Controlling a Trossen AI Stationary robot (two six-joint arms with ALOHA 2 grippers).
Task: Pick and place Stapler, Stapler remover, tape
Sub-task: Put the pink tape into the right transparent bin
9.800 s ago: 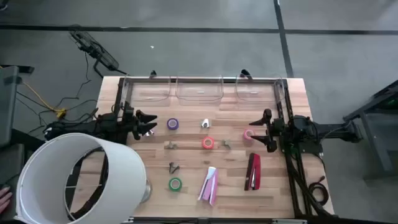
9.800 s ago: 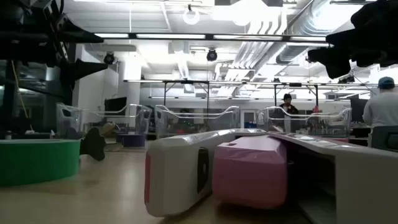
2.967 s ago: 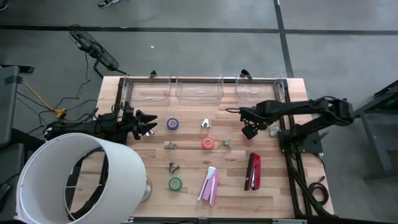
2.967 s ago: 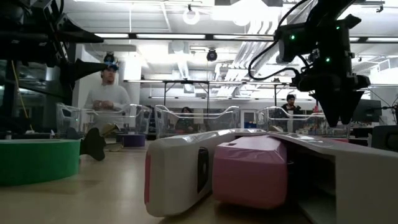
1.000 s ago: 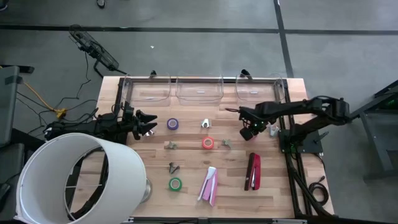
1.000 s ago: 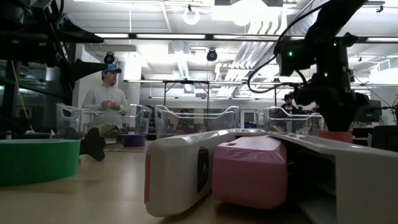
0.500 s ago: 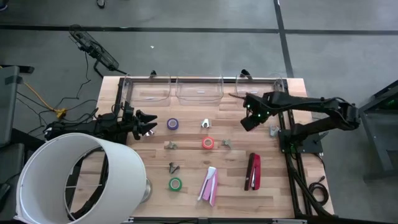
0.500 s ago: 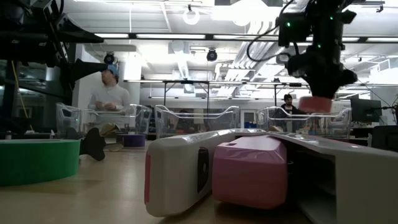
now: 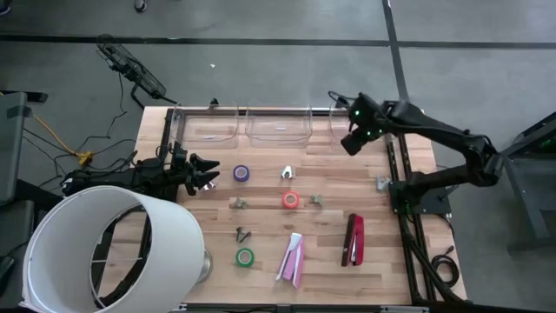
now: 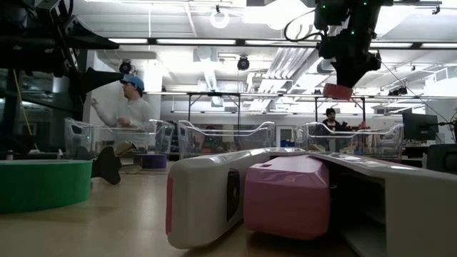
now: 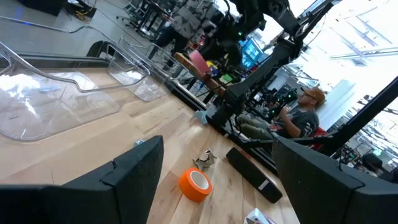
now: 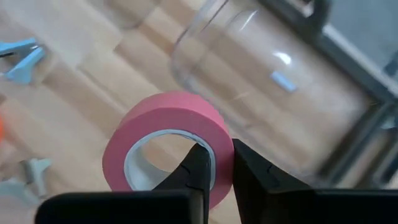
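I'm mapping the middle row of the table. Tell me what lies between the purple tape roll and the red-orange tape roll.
In the high view, only bare wood separates the purple tape roll from the red-orange tape roll; a small pale staple remover sits beside that line, not on it.

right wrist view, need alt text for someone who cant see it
The right gripper is shut on the wall of a pink tape roll, held in the air beside a clear plastic bin on the wooden table.

floor (image 9: 261,61): grey concrete, dark seams | table (image 9: 217,226): pale wood planks | ceiling (image 10: 214,50): white, exposed ducts and pipes, strip lights | room beyond: workstations, monitors | person (image 10: 131,107) standing, cap on
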